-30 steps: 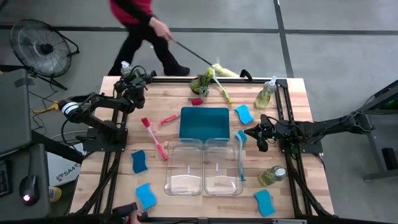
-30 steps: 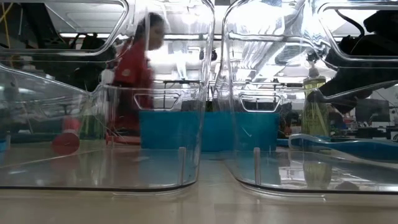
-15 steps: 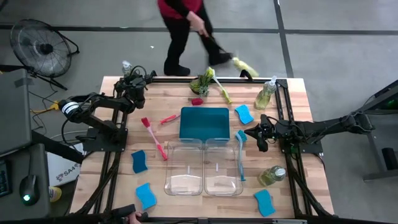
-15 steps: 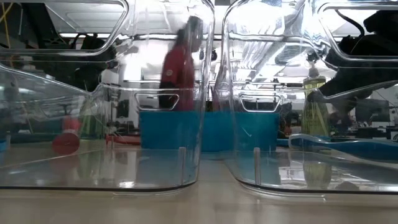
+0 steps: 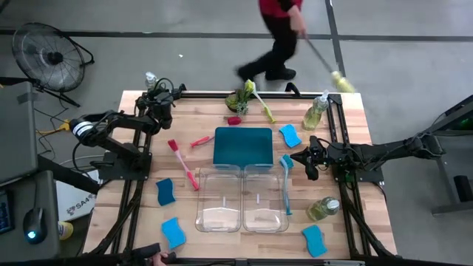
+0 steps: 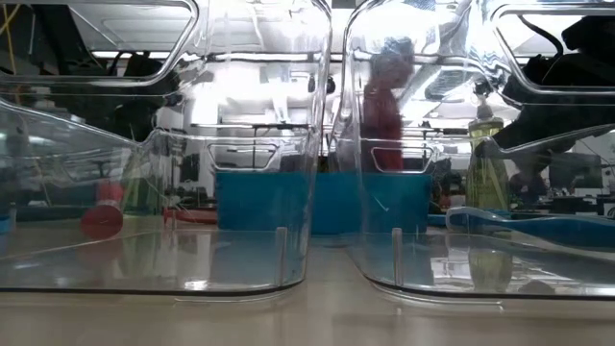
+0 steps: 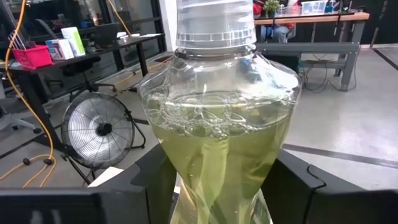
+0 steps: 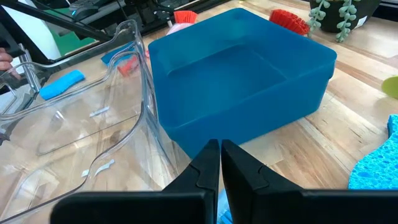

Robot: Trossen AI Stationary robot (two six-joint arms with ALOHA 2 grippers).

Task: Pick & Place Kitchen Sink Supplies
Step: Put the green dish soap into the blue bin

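Note:
My left gripper (image 5: 160,94) is at the table's far left corner, closing on a clear pump bottle of yellow-green soap (image 5: 151,80), which fills the left wrist view (image 7: 217,137). My right gripper (image 5: 301,160) is shut and sits low beside the head of the blue dish brush (image 5: 286,185), facing the teal tray (image 8: 242,93). Another soap bottle (image 5: 315,112) stands at the far right, and a third (image 5: 323,208) stands near the right edge. Blue sponges (image 5: 290,135) (image 5: 165,191) (image 5: 174,231), red-pink brushes (image 5: 183,164) (image 5: 201,140) and a yellow-green brush (image 5: 260,102) lie flat on the table. My left gripper is closing on the soap bottle at its narrow waist (image 7: 214,186), one finger (image 7: 152,180) on each side, coming in level. The bottle stands upright between them; its base is hidden below the fingers, so I cannot tell if it is lifted. My right gripper: whether it touches the blue brush, I cannot tell.
The teal tray (image 5: 242,146) sits mid-table with two clear bins (image 5: 220,198) (image 5: 264,199) on its near side. A small potted plant (image 5: 240,100) stands at the far edge. A person with a broom (image 5: 281,29) moves on the floor beyond the table. A fan (image 5: 48,55) stands far left.
Both arms have kept still. The person with the broom has walked along the floor beyond the table's far edge, from the left side toward the right.

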